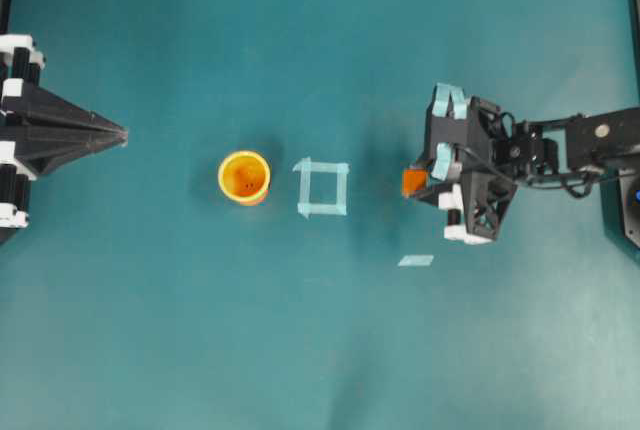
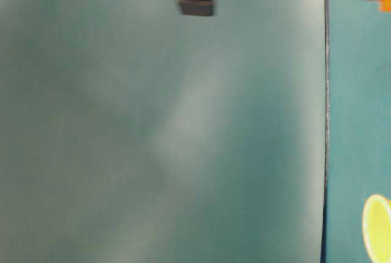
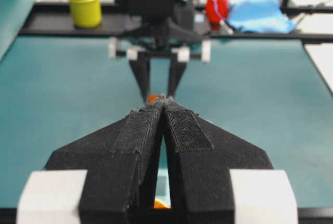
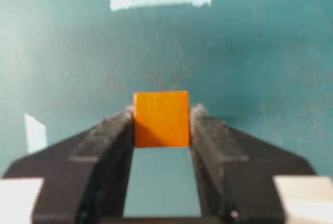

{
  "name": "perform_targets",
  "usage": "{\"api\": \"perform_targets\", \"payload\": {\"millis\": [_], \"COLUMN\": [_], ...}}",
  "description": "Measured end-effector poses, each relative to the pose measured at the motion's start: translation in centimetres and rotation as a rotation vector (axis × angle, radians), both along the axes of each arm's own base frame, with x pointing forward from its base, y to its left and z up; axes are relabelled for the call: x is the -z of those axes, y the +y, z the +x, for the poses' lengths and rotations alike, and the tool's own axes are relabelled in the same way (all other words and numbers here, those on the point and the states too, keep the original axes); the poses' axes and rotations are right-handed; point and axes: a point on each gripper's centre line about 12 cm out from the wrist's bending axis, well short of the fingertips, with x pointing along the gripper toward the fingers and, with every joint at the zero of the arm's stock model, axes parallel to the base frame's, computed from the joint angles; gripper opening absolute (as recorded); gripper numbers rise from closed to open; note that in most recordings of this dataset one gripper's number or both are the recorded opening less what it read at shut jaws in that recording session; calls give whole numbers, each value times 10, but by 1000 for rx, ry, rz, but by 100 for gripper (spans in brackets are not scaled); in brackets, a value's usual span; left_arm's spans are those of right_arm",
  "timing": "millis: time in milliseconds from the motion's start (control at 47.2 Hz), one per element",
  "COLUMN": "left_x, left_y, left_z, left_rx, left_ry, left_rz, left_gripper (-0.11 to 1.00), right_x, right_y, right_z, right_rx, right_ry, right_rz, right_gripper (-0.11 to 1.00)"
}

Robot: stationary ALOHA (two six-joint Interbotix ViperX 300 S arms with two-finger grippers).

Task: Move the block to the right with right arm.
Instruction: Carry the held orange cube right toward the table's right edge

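Note:
The block (image 1: 413, 182), a small orange cube, is held in my right gripper, right of the tape square. In the right wrist view the block (image 4: 161, 119) sits between the tips of my right gripper (image 4: 162, 115), whose fingers (image 4: 208, 127) press against both of its sides. From overhead, the right gripper (image 1: 421, 184) points down over it on the right arm (image 1: 590, 145). My left gripper (image 1: 122, 134) rests at the far left, shut and holding nothing; its tips (image 3: 164, 100) meet in the left wrist view, with the block (image 3: 152, 98) just beyond them.
A yellow-orange cup (image 1: 244, 177) stands upright left of a light-blue tape square (image 1: 323, 188). A short tape strip (image 1: 416, 260) lies below the block. Past the table's far edge are a yellow pot (image 3: 84, 5), a red cup (image 3: 217, 4) and a blue cloth (image 3: 260, 14).

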Motion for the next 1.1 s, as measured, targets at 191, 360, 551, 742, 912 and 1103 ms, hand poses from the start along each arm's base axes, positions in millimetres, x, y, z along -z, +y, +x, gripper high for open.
{"api": "perform_targets", "payload": {"millis": [191,360,551,742,912,1103], "left_x": [0,0,0,2,1,2], "left_y": [0,0,0,0,0,0], "left_z": [0,0,0,0,0,0], "left_rx": [-2,0,0,-2,0,0], "left_ry": [0,2,3,14,12,14], "left_rz": [-2,-1,-1,-1,0,0], "left_gripper": [0,0,0,0,0,0], "right_x": [-26,-44,-58,-59,-68,-74], "right_y": [0,1,1,2,3,5], "right_z": [-9,-14,-18,-39,-66,-105], "right_rx": [0,-1,1,3,17,53], "right_ry": [21,-5,-43,-11,-30,-16], "right_rz": [2,2,2,6,21,57], "right_gripper": [41,41,41,41,41,41]}}
